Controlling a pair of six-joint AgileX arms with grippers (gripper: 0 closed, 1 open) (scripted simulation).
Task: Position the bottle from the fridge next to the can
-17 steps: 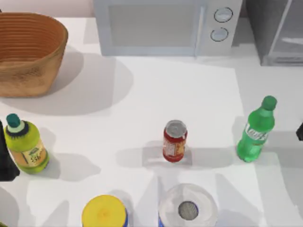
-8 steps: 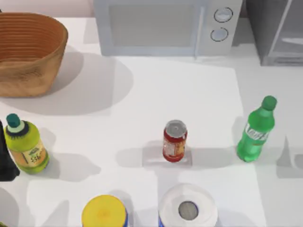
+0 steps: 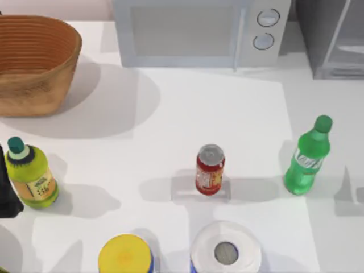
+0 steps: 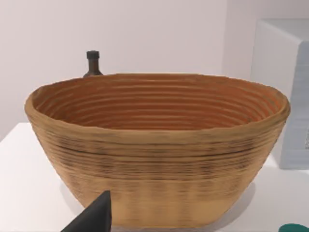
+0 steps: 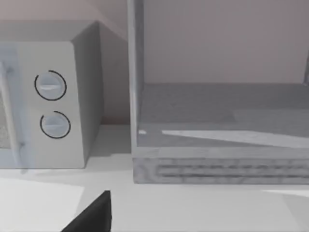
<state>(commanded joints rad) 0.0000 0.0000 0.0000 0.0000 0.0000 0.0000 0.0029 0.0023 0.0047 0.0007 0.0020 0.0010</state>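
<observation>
The slim green bottle (image 3: 307, 157) stands upright on the table at the right, free of any gripper. The red can (image 3: 210, 169) with its silver top stands near the middle, well to the bottle's left. The grey fridge (image 3: 335, 37) is at the back right corner. In the right wrist view the fridge (image 5: 217, 121) is open, with a bare shelf inside, and a dark part of my right gripper (image 5: 91, 215) shows at the frame's lower edge. My left arm (image 3: 5, 190) is parked at the table's left edge, and part of my left gripper (image 4: 94, 217) shows in the left wrist view.
A white microwave (image 3: 196, 31) stands at the back, with a woven basket (image 3: 34, 62) at the back left. A yellow-green bottle (image 3: 31, 173) stands at the left. A yellow-lidded jar (image 3: 125, 256) and a white roll (image 3: 226, 250) stand at the front. A dark bottle (image 4: 92, 63) stands behind the basket.
The dark tip of my right arm at the top view's right edge has pulled out of that view, leaving its shadow on the table. The bottle and the can have stayed put.
</observation>
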